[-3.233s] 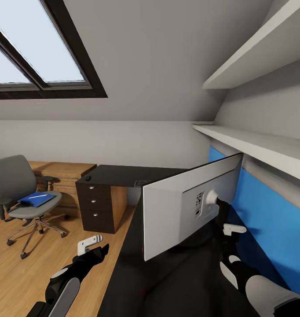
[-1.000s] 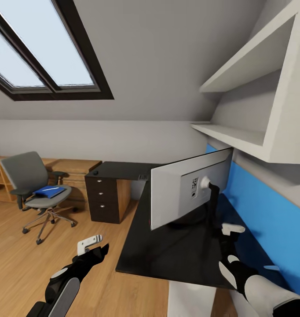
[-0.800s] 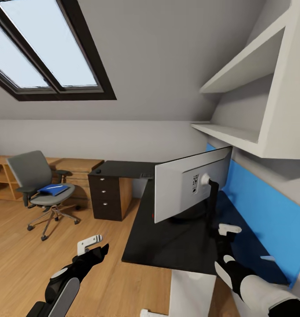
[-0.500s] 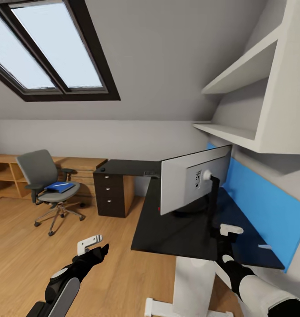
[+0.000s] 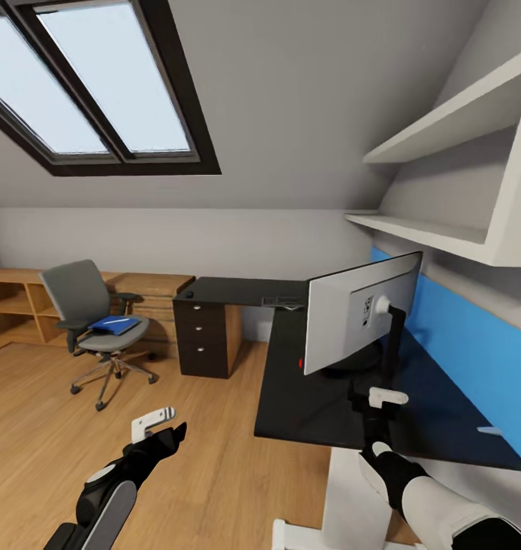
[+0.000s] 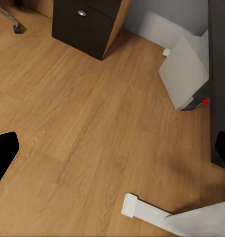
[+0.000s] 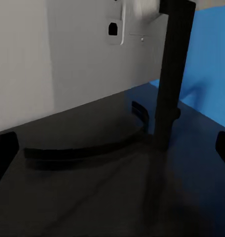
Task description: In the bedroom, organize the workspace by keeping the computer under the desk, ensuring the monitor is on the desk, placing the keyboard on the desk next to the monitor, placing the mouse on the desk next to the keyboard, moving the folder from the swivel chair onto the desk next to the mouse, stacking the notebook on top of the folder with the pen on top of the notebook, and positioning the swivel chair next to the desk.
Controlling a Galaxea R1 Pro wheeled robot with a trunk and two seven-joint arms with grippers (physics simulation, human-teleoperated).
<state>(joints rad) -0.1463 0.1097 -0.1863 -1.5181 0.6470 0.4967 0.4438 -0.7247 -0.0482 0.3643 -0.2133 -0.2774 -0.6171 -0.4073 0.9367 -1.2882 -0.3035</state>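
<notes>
- The monitor (image 5: 360,312) stands upright on the long black desk (image 5: 321,397), its pale back facing the robot and its curved black stand (image 7: 87,145) resting on the desk top.
- The right end effector (image 5: 376,409) hovers over the desk just short of that stand, fingers spread and holding nothing. A careless forward reach could clip the stand's upright post and tip or slide the screen.
- The left end effector (image 5: 157,429) hangs over the wooden floor (image 5: 54,451), well away from the desk; I cannot tell whether it is open or closed.
- The swivel chair (image 5: 92,325) sits well apart from the desk, beyond its drawers (image 5: 199,340). The blue folder (image 5: 114,325) lies on the chair's seat, with a thin pale stick on it that may be the pen.
- The chair rolls on wheels, so pushing while grasping the folder could shove it away, and anything loose on the folder could slide off.
- A small dark object, probably the mouse (image 5: 189,294), sits on the far desk corner.
</notes>
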